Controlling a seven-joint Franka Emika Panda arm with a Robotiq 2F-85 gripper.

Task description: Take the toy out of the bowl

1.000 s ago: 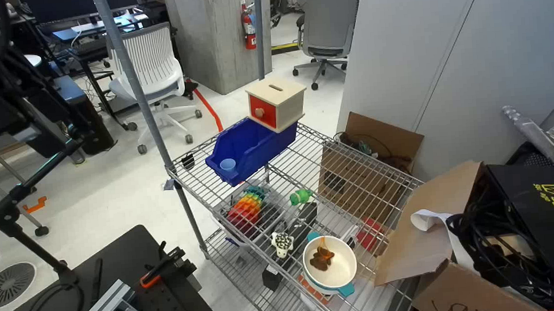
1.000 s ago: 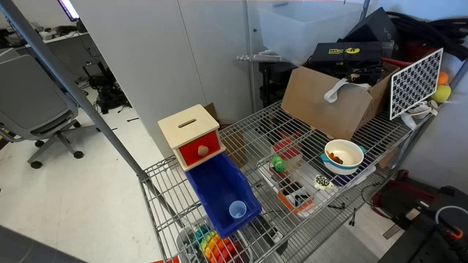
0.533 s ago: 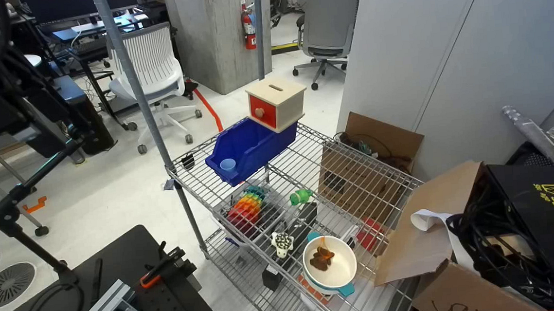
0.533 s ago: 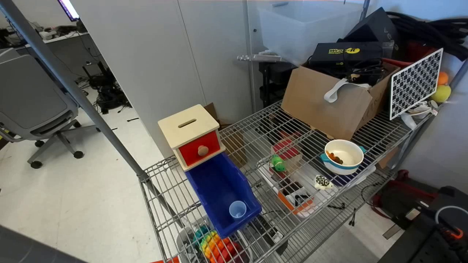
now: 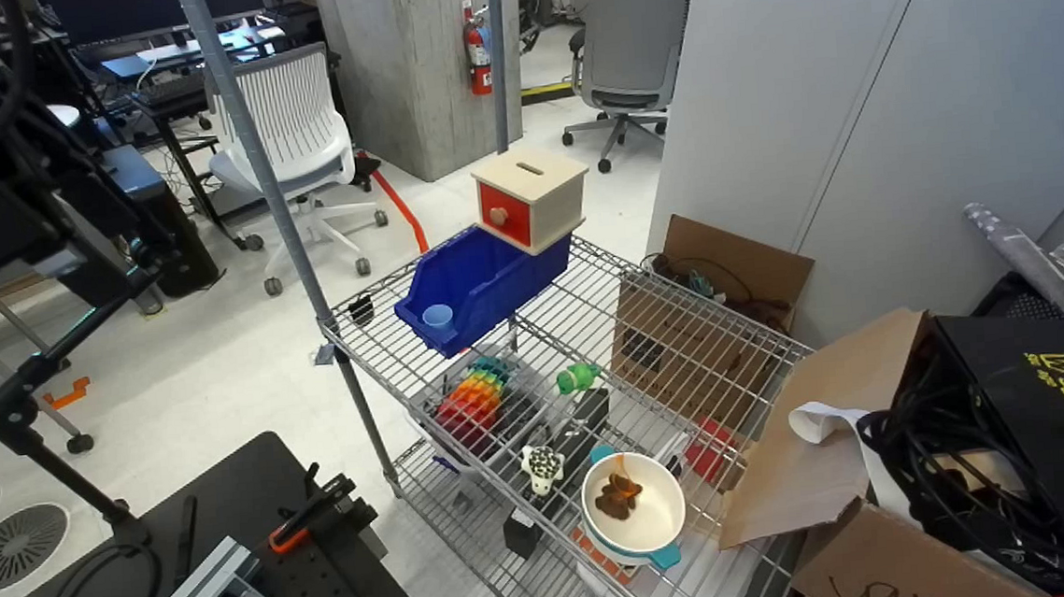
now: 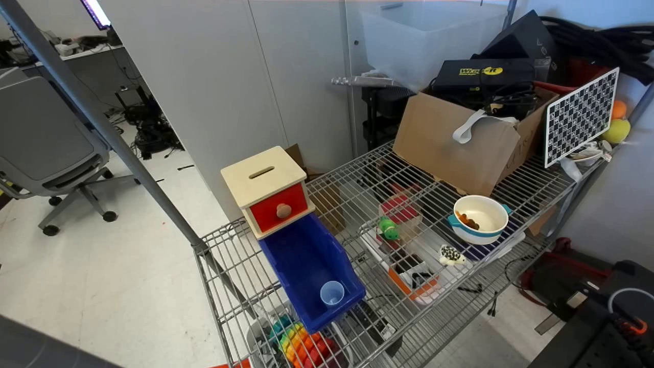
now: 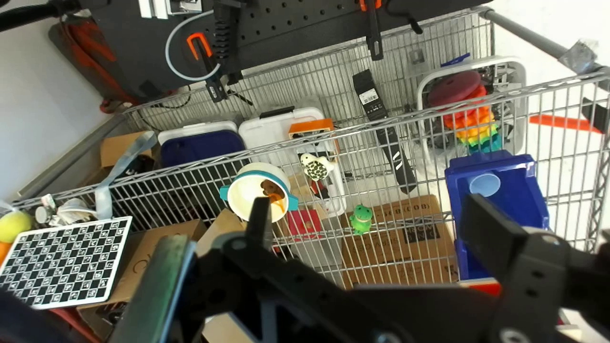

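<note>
The toy is a small brown lump with an orange part. It lies inside the bowl, against one side, in both exterior views (image 5: 617,497) (image 6: 467,221) and in the wrist view (image 7: 271,187). The bowl has a cream-white inside and teal handles; it stands upright on the wire shelf in both exterior views (image 5: 664,507) (image 6: 491,216) and shows in the wrist view (image 7: 242,193). My gripper (image 7: 368,204) is open and empty, high above the shelf. Its left finger overlaps the bowl's near edge in the wrist view. In an exterior view the dark arm (image 5: 8,176) is at the upper left, apart from the bowl.
A spotted turtle (image 5: 542,467) and a green frog (image 6: 389,228) lie near the bowl. A blue bin (image 6: 306,260) holds a light-blue cup (image 6: 332,293). A wooden box with a red drawer (image 6: 273,208) adjoins the bin. A cardboard box (image 6: 454,140) stands behind the bowl.
The arm at the upper left of an exterior view has shifted slightly. The toy, the bowl and the other objects have not moved.
</note>
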